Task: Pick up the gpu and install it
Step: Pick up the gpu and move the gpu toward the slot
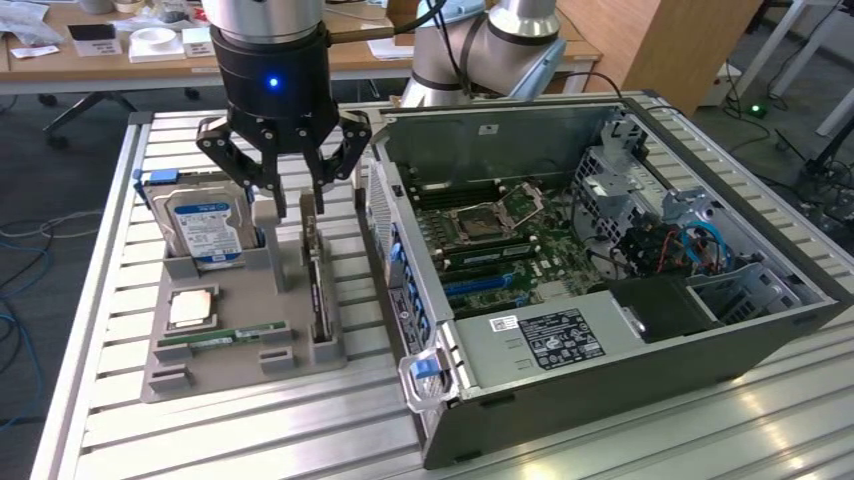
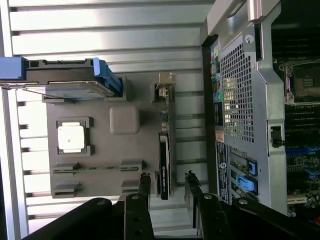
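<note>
The gpu point(image 1: 315, 285) is a thin dark card standing on edge in a slot of the grey holder tray point(image 1: 227, 375), its silver bracket at the far end. My gripper point(image 1: 296, 200) hangs just above the card's middle, open. In the wrist view the gpu point(image 2: 164, 167) runs between the two black fingertips point(image 2: 145, 179), with a gap on each side, and my gripper point(image 2: 167, 177) touches nothing. The open computer case point(image 1: 601, 260) lies at the exterior view's right, its motherboard and blue slots point(image 1: 478, 287) exposed.
The tray also holds a blue-labelled hard drive point(image 1: 207, 228) on edge, a CPU point(image 1: 191, 307) and a green RAM stick point(image 1: 220, 338). A grey post point(image 1: 272, 245) of the tray stands close beside the card. The case wall point(image 2: 240, 100) lies near the gripper.
</note>
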